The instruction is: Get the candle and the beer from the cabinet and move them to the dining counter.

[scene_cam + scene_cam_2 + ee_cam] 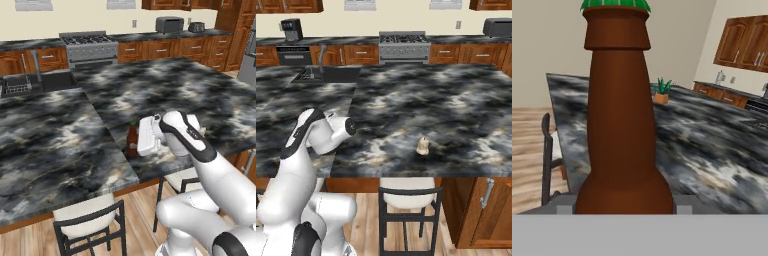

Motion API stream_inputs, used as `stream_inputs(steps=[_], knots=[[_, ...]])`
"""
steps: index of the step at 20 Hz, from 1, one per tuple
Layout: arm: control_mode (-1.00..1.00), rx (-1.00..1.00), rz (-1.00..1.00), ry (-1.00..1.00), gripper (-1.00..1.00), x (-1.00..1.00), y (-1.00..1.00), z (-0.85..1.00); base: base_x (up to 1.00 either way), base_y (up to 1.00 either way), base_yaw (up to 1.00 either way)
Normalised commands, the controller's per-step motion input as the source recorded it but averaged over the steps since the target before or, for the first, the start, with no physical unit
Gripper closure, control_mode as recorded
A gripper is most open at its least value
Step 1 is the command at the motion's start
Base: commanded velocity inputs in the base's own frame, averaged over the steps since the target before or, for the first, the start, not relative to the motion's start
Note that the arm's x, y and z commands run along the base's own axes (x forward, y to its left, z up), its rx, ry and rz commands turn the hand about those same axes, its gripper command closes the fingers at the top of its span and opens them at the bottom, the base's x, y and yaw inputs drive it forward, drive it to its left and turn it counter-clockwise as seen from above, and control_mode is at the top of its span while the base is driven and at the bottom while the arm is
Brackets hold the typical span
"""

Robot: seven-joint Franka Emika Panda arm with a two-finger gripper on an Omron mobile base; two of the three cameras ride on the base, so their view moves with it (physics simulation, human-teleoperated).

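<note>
The beer (619, 115), a dark brown bottle with a green cap, stands upright right in front of the hand camera, and my gripper (624, 207) is shut on its lower body. From the left base view the beer (132, 137) is near the front edge of the dining counter (175, 85), with the gripper (138, 136) reaching it from the right. The stubby cream candle (422, 146) sits on the dining counter (431, 100), well to the right of my arm. A reddish-brown wall cabinet (744, 42) hangs far off with its doors closed.
Dark-framed stools (90, 220) (408, 200) stand below the counter's front edge. A sink (55, 80) is set into the far left of the top, with a stove (87, 45) behind it. A small potted plant (660, 92) stands at the counter's far end.
</note>
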Motion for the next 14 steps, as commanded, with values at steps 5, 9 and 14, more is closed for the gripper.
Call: stream_inputs(steps=[5, 9, 14], knots=[[-1.00, 0.00, 0.04, 0.04, 1.00, 0.39, 0.00, -0.27, 0.00, 0.00, 0.00], [-1.00, 0.00, 0.04, 0.04, 1.00, 0.35, 0.00, -0.32, 0.00, 0.00, 0.00], [-1.00, 0.00, 0.04, 0.02, 1.00, 0.28, 0.00, -0.34, 0.00, 0.00, 0.00]])
